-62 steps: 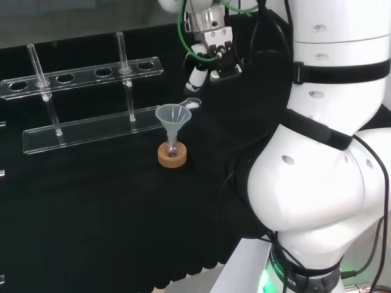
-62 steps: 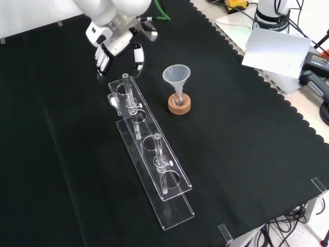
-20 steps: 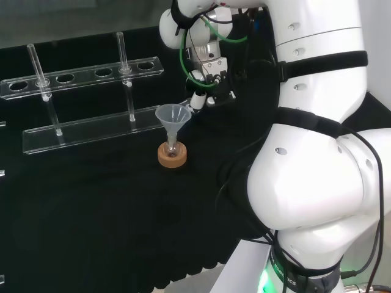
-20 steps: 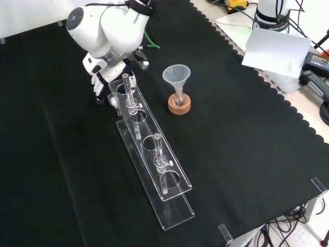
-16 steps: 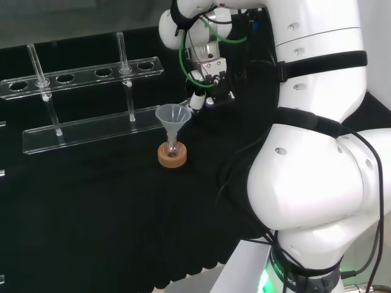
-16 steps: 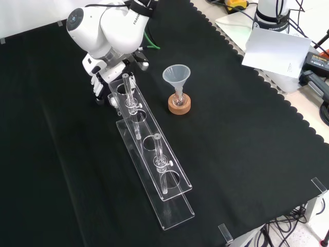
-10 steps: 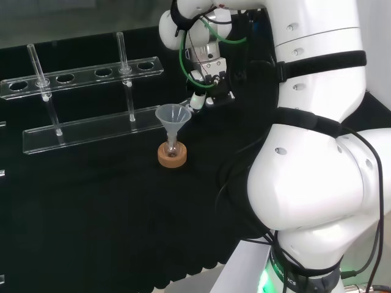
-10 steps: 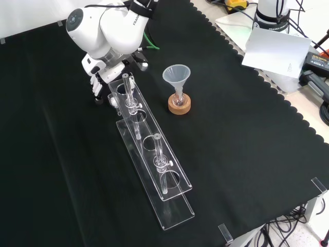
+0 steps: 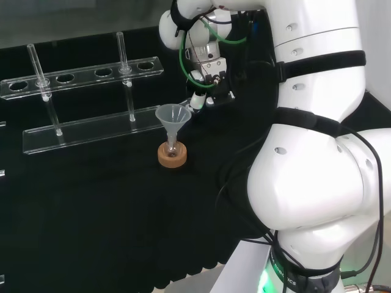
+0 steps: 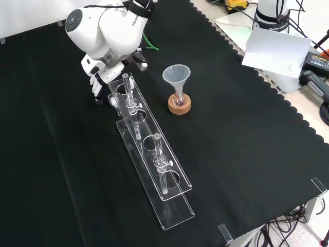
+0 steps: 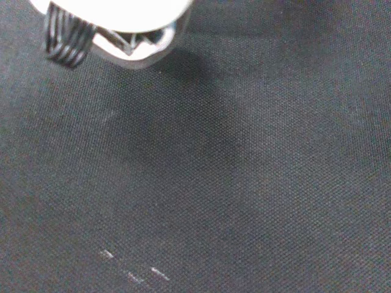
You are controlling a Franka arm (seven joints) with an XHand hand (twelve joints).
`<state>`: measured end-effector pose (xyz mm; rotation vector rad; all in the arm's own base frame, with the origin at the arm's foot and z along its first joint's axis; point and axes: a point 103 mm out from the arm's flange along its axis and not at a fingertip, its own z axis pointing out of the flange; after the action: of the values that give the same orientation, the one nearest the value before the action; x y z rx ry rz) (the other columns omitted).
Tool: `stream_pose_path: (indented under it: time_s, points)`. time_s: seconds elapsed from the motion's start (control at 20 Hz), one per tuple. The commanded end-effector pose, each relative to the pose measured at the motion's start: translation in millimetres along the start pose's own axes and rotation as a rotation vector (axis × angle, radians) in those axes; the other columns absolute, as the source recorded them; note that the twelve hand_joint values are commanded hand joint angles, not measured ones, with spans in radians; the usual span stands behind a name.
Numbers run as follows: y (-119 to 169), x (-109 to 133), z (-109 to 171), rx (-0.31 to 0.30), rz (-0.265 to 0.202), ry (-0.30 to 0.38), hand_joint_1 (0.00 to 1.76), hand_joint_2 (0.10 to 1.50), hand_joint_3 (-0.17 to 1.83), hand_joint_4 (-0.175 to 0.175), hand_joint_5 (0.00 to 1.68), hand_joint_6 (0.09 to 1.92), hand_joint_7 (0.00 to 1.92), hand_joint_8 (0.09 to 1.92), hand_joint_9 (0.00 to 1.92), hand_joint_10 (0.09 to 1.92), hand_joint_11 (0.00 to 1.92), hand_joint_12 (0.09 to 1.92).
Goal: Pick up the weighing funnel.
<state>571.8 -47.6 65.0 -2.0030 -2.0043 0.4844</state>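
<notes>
The weighing funnel (image 10: 112, 99), a small clear piece, lies on the black cloth just off the far end of the clear tube rack (image 10: 149, 155). In the front view the hand (image 10: 101, 77) stands low over it, and its fingers (image 10: 96, 88) point down to the cloth just left of the piece. They look fairly straight, with nothing lifted. In the head view the hand (image 9: 205, 85) sits right behind the big funnel (image 9: 173, 115), one finger (image 9: 197, 101) reaching down beside the weighing funnel (image 9: 189, 105). The wrist view has a blurred white part of the hand (image 11: 116, 12) above bare cloth.
The big funnel (image 10: 177, 76) stands in a small flask on a cork ring (image 10: 179, 106), right of the hand in the front view. The long rack (image 9: 91, 125) carries two upright tubes. A white arm link (image 10: 110, 25) rises above the hand. Scalloped cloth edge on the right.
Since three seconds ago the hand has come down from above the cloth to the weighing funnel by the rack's end. Over the last second it has hardly moved.
</notes>
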Motion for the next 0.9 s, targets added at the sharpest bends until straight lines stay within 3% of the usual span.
stream_pose_path:
  time_s: [0.05,0.4,0.5,0.55,0.65,0.9]
  points:
    - [3,4,2,0.009,-0.007,-0.011,0.96,0.56,0.71,-0.022,0.87,0.91,0.47,0.73,0.7,0.58,0.53,1.27]
    - [3,7,4,0.013,0.0,-0.023,0.95,0.57,0.71,-0.02,0.95,0.94,0.48,0.73,0.7,0.58,0.53,1.27]
    - [3,5,5,0.014,0.005,-0.025,1.03,0.7,0.6,0.107,1.07,0.9,0.48,0.74,0.7,0.58,0.53,1.27]
    - [3,4,5,0.013,0.007,-0.023,1.05,0.73,0.56,0.141,1.1,0.88,0.48,0.74,0.7,0.58,0.53,1.27]
    - [-3,-2,-5,0.014,0.007,-0.016,1.07,0.77,0.53,0.168,1.12,0.86,0.48,0.74,0.71,0.58,0.53,1.27]
    - [-4,-10,-4,-0.004,-0.009,0.016,1.08,0.77,0.52,0.175,1.14,0.85,0.48,0.73,0.71,0.58,0.54,1.26]
